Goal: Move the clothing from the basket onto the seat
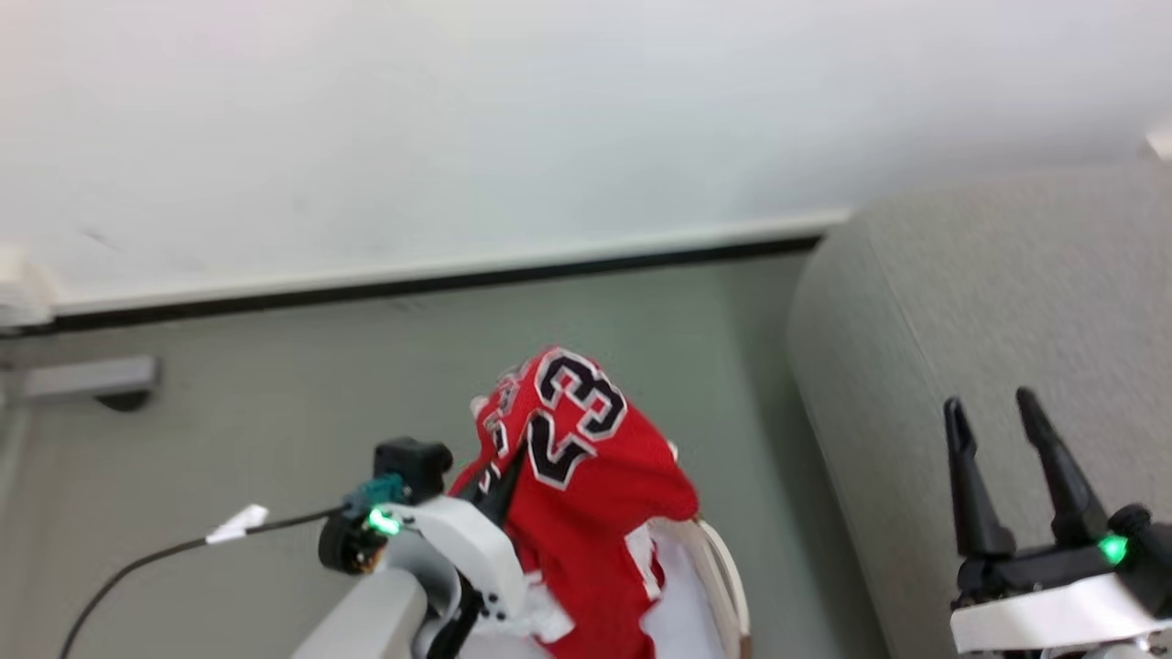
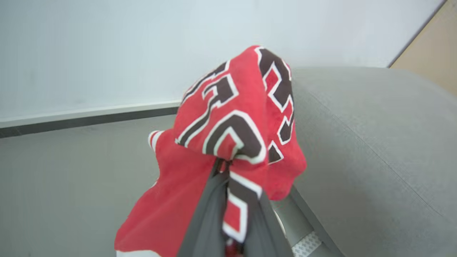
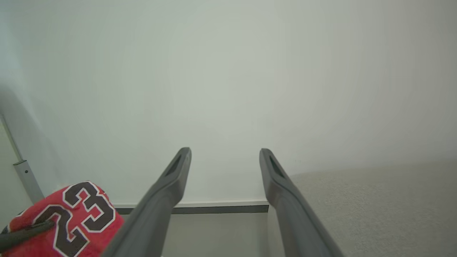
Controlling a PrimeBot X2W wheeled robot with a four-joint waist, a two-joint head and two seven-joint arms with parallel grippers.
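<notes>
The red jersey [image 1: 586, 458] with its black "23" hangs lifted above the basket [image 1: 725, 567], draped over my left gripper [image 1: 511, 471], which is shut on its fabric. In the left wrist view the jersey [image 2: 232, 121] bunches over the closed fingers [image 2: 209, 217], with the grey seat [image 2: 375, 142] just to the right. My right gripper [image 1: 1007, 421] stands open and empty over the seat [image 1: 971, 302]; in its own view the right gripper [image 3: 225, 157] faces the wall, with the jersey [image 3: 71, 214] at lower left. I cannot tell the red shorts apart from the hanging jersey.
White fabric [image 1: 682, 609] lies inside the basket. Grey-green floor [image 1: 275, 430] stretches to a white wall with a dark baseboard [image 1: 439, 279]. A grey fitting [image 1: 87, 380] sits low on the left wall, and a black cable [image 1: 174, 547] trails from my left wrist.
</notes>
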